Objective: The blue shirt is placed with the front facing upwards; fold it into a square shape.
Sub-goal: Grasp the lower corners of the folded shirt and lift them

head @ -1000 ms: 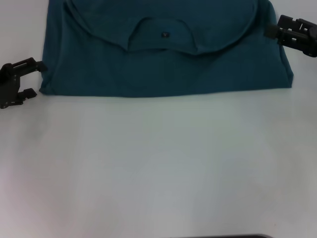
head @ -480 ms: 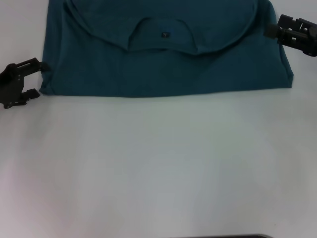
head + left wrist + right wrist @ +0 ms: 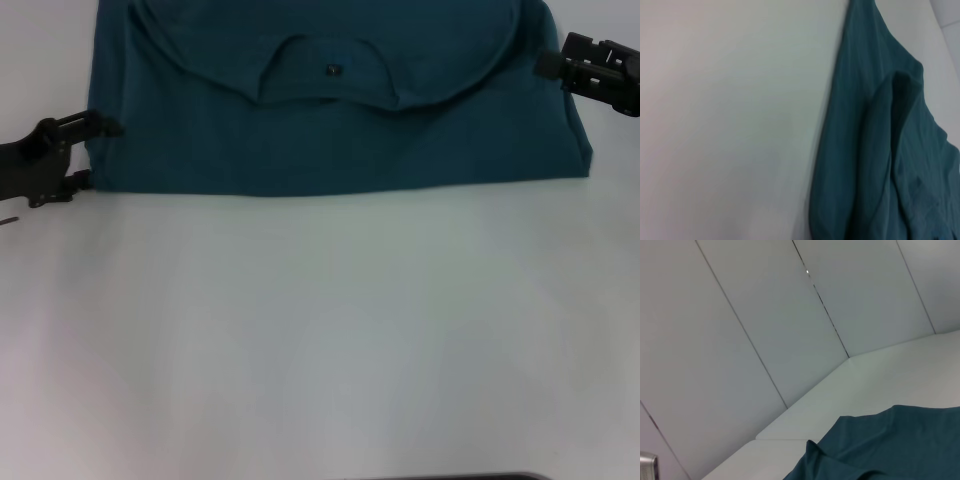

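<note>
The blue shirt (image 3: 330,140) lies folded across the far part of the white table (image 3: 320,330), with its collar (image 3: 325,75) and small dark neck label facing up. My left gripper (image 3: 88,152) is open at the shirt's near-left corner, one finger over the cloth and the other just off the corner. My right gripper (image 3: 546,62) hovers over the shirt's right edge farther back. The left wrist view shows the shirt's (image 3: 875,150) layered, rumpled edge on the table. A corner of the shirt (image 3: 880,450) fills the bottom of the right wrist view.
Bare white tabletop spreads in front of the shirt up to a dark strip (image 3: 450,477) at the near edge. Grey wall panels (image 3: 765,330) stand behind the table's far side.
My left gripper has moved right and slightly back, reaching the shirt's left corner. The right gripper and the shirt have not moved.
</note>
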Available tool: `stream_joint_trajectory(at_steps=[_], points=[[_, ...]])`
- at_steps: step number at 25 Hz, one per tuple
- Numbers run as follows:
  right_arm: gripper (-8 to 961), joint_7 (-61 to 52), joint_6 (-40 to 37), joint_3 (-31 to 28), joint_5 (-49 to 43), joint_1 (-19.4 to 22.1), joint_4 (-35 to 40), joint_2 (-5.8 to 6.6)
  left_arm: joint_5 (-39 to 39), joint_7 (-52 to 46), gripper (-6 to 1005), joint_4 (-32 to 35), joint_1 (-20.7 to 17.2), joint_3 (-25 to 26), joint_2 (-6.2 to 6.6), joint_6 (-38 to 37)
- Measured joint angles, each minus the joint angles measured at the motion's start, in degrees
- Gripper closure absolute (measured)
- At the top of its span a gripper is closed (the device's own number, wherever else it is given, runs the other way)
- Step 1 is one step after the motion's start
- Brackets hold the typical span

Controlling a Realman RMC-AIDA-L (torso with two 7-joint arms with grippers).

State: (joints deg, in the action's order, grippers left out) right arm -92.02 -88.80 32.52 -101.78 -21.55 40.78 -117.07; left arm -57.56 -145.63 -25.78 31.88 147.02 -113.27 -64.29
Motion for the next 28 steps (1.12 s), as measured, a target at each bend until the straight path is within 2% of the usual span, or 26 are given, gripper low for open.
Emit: stream_joint_trajectory(at_steps=[15, 22, 25, 28], points=[[54, 0.0, -0.42, 0.0, 0.0, 0.01, 0.0, 0.01, -0.06, 0.25, 81, -0.63, 1.67, -1.94, -1.16, -0.3], [54, 0.01, -0.34, 0.02, 0.01, -0.13, 0.0, 0.0, -0.55, 1.98, 102, -4.68, 2.03, -4.02, -1.73, -3.99], [54, 0.12, -0.41, 0.02, 0.04, -0.14, -0.03, -0.02, -0.37, 1.92, 218, -6.32, 1.82, -4.32, -2.35, -4.94], [54, 0.14, -0.43, 0.0, 0.08, -0.05, -0.05, -0.11, 0.01, 1.9, 325, -6.08, 1.79, -4.4, -2.38, -4.57]])
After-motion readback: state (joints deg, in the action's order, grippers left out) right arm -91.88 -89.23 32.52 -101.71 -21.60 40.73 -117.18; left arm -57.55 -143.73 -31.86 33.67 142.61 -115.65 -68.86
